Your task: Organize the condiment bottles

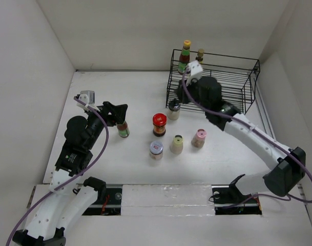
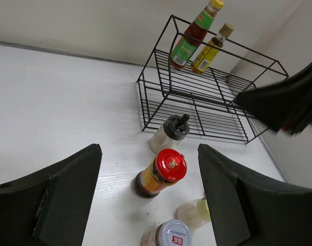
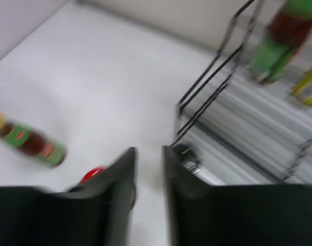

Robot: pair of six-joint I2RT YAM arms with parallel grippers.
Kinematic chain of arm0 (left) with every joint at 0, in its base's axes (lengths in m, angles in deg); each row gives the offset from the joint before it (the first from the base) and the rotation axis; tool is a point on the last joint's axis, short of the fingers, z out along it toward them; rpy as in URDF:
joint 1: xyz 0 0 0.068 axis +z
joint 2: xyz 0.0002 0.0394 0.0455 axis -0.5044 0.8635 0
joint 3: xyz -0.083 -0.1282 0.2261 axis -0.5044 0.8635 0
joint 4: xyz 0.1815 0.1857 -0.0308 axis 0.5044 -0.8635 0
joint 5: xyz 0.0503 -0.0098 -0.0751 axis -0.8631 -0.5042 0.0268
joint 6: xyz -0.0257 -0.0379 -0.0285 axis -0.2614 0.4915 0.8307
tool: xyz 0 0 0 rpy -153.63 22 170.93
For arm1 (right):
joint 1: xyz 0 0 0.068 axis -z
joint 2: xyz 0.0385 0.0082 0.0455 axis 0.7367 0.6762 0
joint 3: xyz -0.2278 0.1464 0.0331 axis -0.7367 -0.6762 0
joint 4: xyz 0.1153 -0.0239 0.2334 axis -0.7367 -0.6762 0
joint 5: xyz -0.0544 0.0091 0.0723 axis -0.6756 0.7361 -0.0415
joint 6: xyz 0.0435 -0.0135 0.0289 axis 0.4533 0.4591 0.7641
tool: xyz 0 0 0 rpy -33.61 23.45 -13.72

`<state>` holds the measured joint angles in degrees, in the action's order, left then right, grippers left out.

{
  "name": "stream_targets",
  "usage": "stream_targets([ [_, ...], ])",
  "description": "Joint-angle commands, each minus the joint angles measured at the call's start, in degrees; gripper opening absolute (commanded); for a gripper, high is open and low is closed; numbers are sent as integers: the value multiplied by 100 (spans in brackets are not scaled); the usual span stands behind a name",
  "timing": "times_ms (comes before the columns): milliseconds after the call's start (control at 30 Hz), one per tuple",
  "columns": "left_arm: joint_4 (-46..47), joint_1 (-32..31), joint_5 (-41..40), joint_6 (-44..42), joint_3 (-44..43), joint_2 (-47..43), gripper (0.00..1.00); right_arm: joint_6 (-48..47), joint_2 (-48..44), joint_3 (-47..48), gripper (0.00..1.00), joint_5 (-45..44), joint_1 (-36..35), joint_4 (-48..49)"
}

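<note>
- Left gripper (image 1: 116, 114): jaws spread wide and empty. The wrist view looks straight down the gap at the red-lidded jar (image 1: 159, 124).
- Dark bottle with green label (image 1: 123, 129): upright on the tabletop (image 1: 120, 169), just beside the left jaws on their near-right side. It sits outside the opening and doesn't show in the left wrist view.
- Centre cluster, all upright and apart: silver-lidded jar (image 1: 156, 150), cream shaker (image 1: 177, 144), pink-capped shaker (image 1: 199, 138).
- Grey-capped shaker (image 1: 173, 108): upright, long axis vertical, just off the front-left corner of the black wire rack (image 1: 217, 55).
- Right gripper (image 1: 184, 95): jaws pinched to a narrow slit with nothing between them. The wrist view is blurred.
- Key relation: the grey-capped shaker lies directly ahead of and below the right jaws, so the right arm is clearly nearer. The slit looks narrower than the cap, so the jaws likely need to spread first.
- Two tall bottles (image 1: 185, 56) (image 1: 200, 55) stand at the rack's back-left.
</note>
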<state>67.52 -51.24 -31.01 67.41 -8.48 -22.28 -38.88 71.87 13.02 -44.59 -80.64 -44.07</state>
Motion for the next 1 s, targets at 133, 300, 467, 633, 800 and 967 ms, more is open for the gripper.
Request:
stream_targets([
  [133, 202, -23, 29, -57, -103, 12, 72, -26, -216, -1073, 87, 200, -961, -302],
  [300, 202, -23, 29, -57, -103, 12, 72, -26, 363, -1127, 95, 377, -1146, -303],
  [467, 202, -23, 29, -57, -103, 12, 72, -78, 1083, -705, 96, 447, -1146, -303],
  [633, 202, -23, 29, -110, -103, 12, 72, -184, 1523, -362, 96, 579, -1199, -250],
  [800, 202, -23, 29, -110, -103, 12, 72, -184, 1909, -178, 87, 649, -1199, 57],
  [967, 202, -23, 29, -110, -103, 12, 72, -79, 2086, -124, 62, 649, -1199, 119],
])
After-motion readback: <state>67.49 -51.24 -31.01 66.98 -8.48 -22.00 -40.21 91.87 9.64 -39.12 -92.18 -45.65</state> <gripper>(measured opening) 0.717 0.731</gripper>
